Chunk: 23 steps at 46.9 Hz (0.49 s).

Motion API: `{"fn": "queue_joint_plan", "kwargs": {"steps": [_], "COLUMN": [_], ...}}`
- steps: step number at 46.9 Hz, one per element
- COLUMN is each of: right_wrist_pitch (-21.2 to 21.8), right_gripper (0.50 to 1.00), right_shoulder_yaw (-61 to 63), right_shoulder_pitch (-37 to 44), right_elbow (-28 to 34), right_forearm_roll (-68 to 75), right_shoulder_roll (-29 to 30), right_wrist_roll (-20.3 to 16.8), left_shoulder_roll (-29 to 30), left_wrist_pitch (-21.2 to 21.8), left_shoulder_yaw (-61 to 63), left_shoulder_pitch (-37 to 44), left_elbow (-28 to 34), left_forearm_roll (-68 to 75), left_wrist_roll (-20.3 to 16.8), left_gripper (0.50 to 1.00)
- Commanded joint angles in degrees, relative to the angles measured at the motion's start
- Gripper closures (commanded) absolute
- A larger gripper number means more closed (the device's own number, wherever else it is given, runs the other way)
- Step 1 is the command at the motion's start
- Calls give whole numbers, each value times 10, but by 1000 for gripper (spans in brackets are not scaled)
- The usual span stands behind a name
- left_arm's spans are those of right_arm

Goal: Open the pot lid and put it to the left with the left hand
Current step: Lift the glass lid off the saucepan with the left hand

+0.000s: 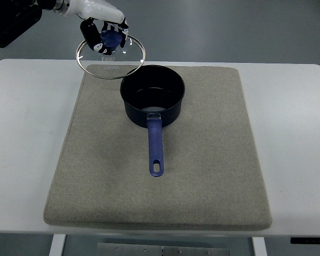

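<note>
A dark blue pot [152, 97] stands uncovered on the grey mat [202, 160], its blue handle [155, 146] pointing toward me. My left hand [105, 33] comes in from the upper left and is shut on the blue knob [111, 39] of the glass lid [111, 55]. The lid has a metal rim and hangs in the air, up and to the left of the pot, over the mat's far left corner. The right hand is out of view.
The mat lies on a white table [26, 133]. Bare table top shows to the left and right of the mat. The floor is beyond the table's far edge.
</note>
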Motion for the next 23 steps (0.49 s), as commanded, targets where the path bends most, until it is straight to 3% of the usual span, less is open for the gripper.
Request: {"fn": "queue_joint_plan", "kwargs": {"steps": [1,23], "right_wrist_pitch": [0,0], "right_gripper": [583,583], "right_shoulder_yaw": [0,0], "right_shoulder_pitch": [0,0], "right_elbow": [-1,0], "right_forearm_roll": [0,0], "right_shoulder_roll": [0,0], "right_wrist_roll": [0,0], "left_shoulder_roll": [11,63], "left_wrist_pitch": [-1,-1], "left_shoulder_yaw": [1,48], "left_shoulder_pitch": [0,7], "left_elbow": [0,-39], "left_forearm_roll": [1,-1], "left_wrist_roll": [0,0], "left_gripper": [1000,1000]}}
